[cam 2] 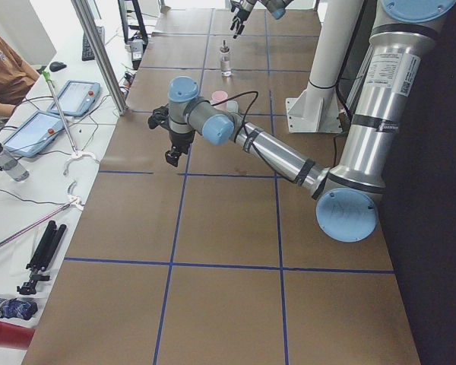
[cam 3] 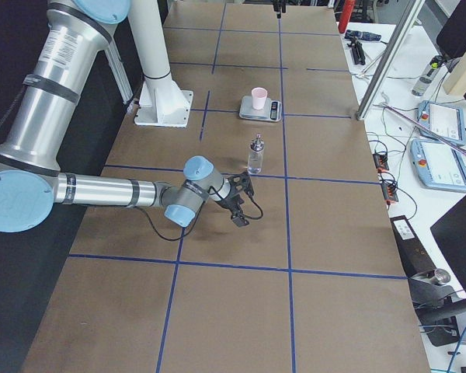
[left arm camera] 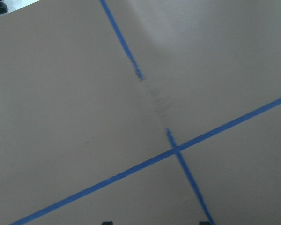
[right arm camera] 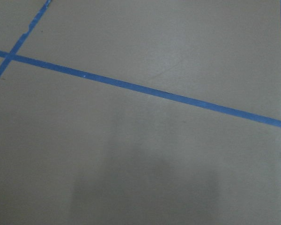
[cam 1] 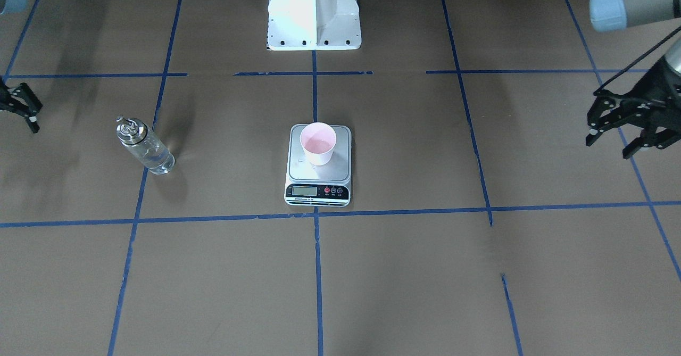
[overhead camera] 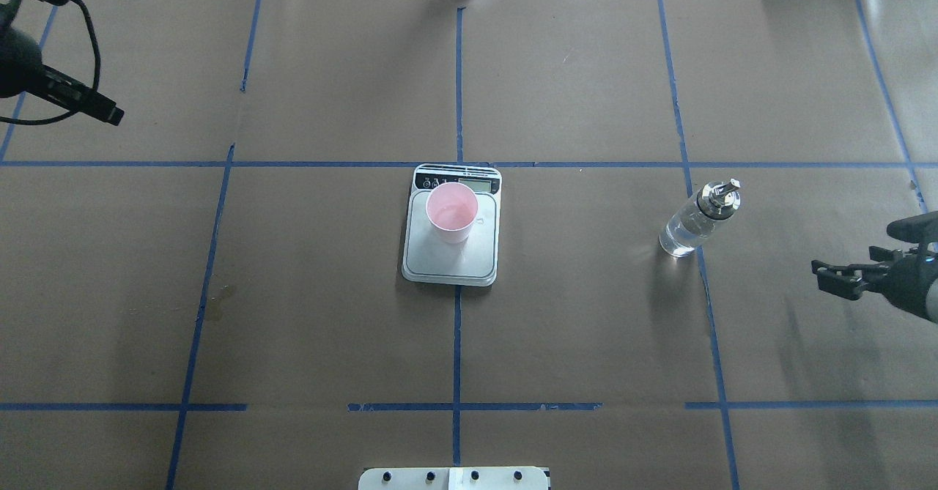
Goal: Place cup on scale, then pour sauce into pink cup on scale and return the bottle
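Overhead exterior: left tool [cam 1: 612, 144] and right tool [overhead camera: 854, 250] hang spread at opposite edges, scale [overhead camera: 451, 263] midway.

No legible text; scale [cam 1: 341, 168] display unreadable.

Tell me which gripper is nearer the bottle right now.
Right. The right gripper is off to the bottle's outer side, apart from it. The left gripper is at the opposite end of the table, beyond the scale.
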You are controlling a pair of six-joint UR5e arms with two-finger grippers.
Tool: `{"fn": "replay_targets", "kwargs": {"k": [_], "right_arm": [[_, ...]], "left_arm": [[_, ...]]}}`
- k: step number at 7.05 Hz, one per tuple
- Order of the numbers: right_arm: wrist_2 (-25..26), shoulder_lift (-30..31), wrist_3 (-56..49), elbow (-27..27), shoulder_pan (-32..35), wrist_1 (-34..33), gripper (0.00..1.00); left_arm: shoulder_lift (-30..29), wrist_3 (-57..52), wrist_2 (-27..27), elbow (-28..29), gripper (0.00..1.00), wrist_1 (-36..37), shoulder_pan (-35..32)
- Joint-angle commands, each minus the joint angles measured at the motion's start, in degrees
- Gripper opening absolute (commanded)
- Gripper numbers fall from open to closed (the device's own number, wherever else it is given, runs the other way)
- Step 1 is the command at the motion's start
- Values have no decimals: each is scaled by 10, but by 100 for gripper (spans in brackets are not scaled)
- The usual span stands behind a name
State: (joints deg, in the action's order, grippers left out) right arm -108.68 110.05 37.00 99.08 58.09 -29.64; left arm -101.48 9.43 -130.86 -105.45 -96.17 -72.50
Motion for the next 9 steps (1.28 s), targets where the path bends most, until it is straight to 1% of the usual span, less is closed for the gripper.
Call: {"fn": "replay_targets", "kwargs": {"k": [1, 2, 3, 4, 5, 6, 7, 8, 9], "right_arm": [[-199, -68, -221, -37, 227, -167, 100], [-249, -104, -318, -34, 284, -296, 100], [-287, -143, -402, -31, 320, -422, 100], [-290, -161, -495, -16, 352, -537, 100], [-290, -163, -552, 1, 372, -626, 100], [-290, -162, -575, 8, 387, -670, 100], [-290, -156, -577, 7, 393, -683, 100], [-289, -156, -573, 6, 392, -683, 100], [-286, -156, -569, 4, 392, -679, 100]], "left_arm": [[24, -46, -25, 28, 99, 1, -59], [46, -47, -27, 58, 100, 0, -85], [50, -58, -27, 71, 100, 3, -99], [55, -117, -26, 77, 100, 17, -129], [48, -236, -26, 153, 100, 33, -184], [31, -256, -25, 195, 100, 38, -206], [34, -256, -26, 219, 100, 35, -206], [48, -258, -27, 218, 100, 31, -228], [85, -258, -24, 193, 100, 6, -242]]}}
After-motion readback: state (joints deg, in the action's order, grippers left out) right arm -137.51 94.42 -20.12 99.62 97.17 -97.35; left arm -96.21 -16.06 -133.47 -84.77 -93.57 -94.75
